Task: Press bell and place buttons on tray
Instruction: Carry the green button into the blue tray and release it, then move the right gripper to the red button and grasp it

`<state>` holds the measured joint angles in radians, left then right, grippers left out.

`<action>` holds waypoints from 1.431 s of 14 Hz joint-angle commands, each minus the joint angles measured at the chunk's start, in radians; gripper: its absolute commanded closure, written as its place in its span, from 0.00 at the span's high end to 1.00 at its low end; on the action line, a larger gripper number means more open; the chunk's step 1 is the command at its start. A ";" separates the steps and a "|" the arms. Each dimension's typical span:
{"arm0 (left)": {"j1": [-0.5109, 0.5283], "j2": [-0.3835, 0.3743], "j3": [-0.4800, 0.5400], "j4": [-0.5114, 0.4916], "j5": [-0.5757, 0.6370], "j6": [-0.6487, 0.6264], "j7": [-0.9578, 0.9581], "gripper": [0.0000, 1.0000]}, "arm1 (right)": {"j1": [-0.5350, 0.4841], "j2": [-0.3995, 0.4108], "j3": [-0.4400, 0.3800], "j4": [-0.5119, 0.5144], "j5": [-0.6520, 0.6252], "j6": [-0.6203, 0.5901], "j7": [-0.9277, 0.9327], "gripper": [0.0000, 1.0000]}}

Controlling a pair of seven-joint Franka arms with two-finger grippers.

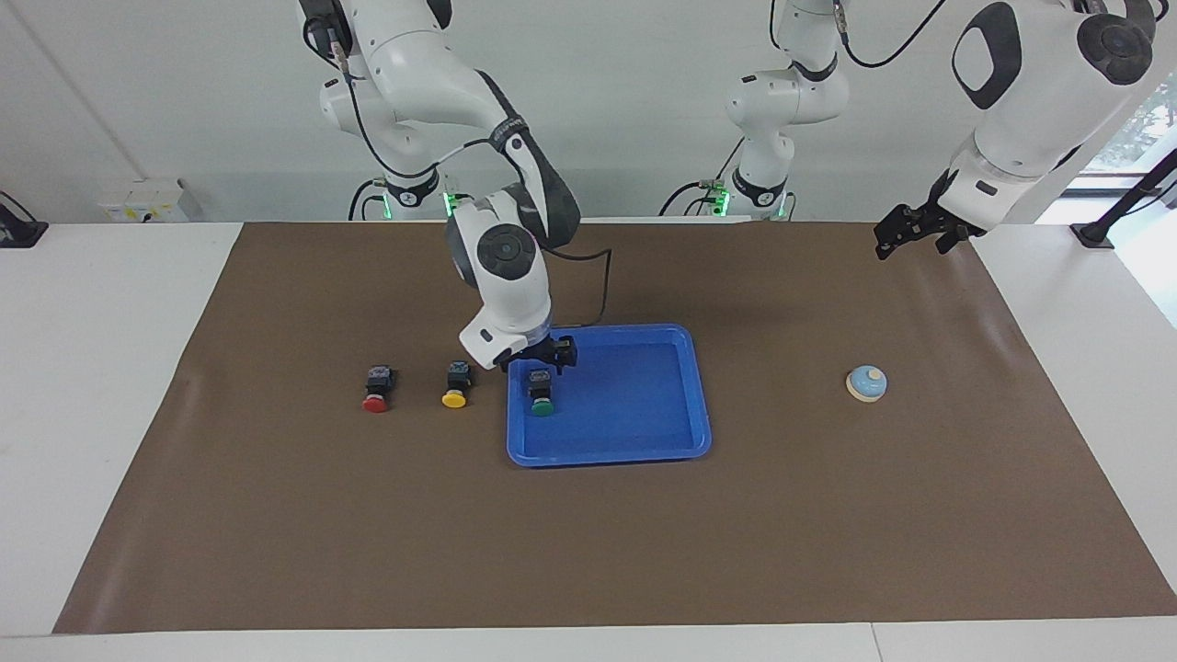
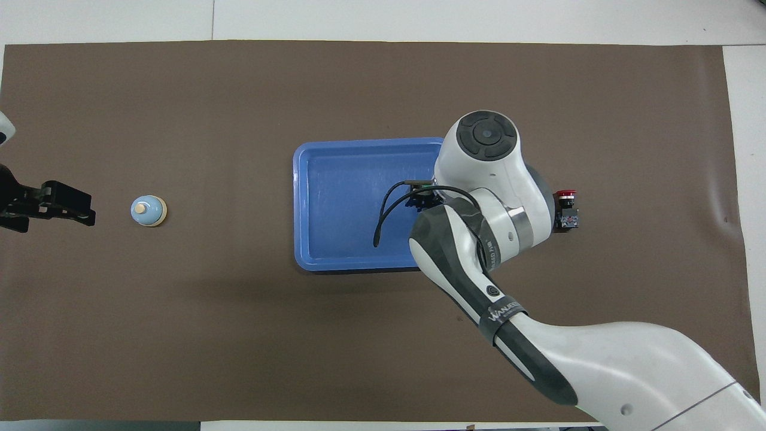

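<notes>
A brown mat (image 1: pixel 607 515) covers most of the white surface (image 1: pixel 101 368), whose bare edges show at both ends; a plain pale wall runs along the robots' end, with a window at the left arm's end. The blue tray (image 1: pixel 634 450) lies near the middle of the mat. The green button (image 1: pixel 541 393) lies on its side in the tray, close to the rim at the right arm's end, cap pointing away from the robots. The right hand (image 1: pixel 544 356) hovers just over the green button, fingers spread and released, touching nothing. On the mat beside the tray, toward the right arm's end, lies the yellow button (image 1: pixel 456 385), then the red button (image 1: pixel 377 389), both on their sides in a row with the green one. The bell (image 1: pixel 866 383) stands well apart from the tray, toward the left arm's end. The left hand (image 1: pixel 906 230) waits in the air near the mat's corner at that end; it is released.
</notes>
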<state>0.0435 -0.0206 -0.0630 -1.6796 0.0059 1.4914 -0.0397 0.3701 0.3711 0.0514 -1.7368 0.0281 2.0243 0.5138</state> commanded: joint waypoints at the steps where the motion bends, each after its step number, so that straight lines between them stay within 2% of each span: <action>1: -0.002 -0.009 0.005 0.005 -0.009 -0.019 -0.011 1.00 | -0.138 -0.079 0.008 -0.024 -0.017 -0.039 -0.145 1.00; 4: -0.002 -0.009 0.005 0.006 -0.009 -0.019 -0.011 1.00 | -0.259 -0.116 0.008 -0.070 -0.017 -0.055 -0.279 1.00; 6: -0.001 -0.009 0.005 0.005 -0.009 -0.019 -0.011 1.00 | -0.313 -0.147 0.008 -0.156 -0.017 -0.035 -0.336 1.00; 9: -0.002 -0.009 0.005 0.005 -0.009 -0.019 -0.011 1.00 | -0.355 -0.196 0.008 -0.320 -0.017 0.114 -0.385 1.00; 13: -0.002 -0.009 0.005 0.005 -0.009 -0.019 -0.011 1.00 | -0.401 -0.204 0.008 -0.400 -0.017 0.207 -0.452 1.00; 16: -0.002 -0.009 0.005 0.006 -0.009 -0.019 -0.011 1.00 | -0.424 -0.204 0.010 -0.483 -0.010 0.327 -0.503 1.00; 18: -0.002 -0.009 0.005 0.005 -0.009 -0.019 -0.011 1.00 | -0.422 -0.204 0.010 -0.484 -0.005 0.330 -0.499 0.89; 20: -0.002 -0.009 0.005 0.005 -0.009 -0.019 -0.011 1.00 | -0.418 -0.204 0.012 -0.486 -0.004 0.333 -0.494 0.59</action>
<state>0.0435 -0.0206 -0.0630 -1.6796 0.0059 1.4914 -0.0398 -0.0377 0.2014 0.0487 -2.1902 0.0160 2.3394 0.0329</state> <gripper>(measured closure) 0.000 0.132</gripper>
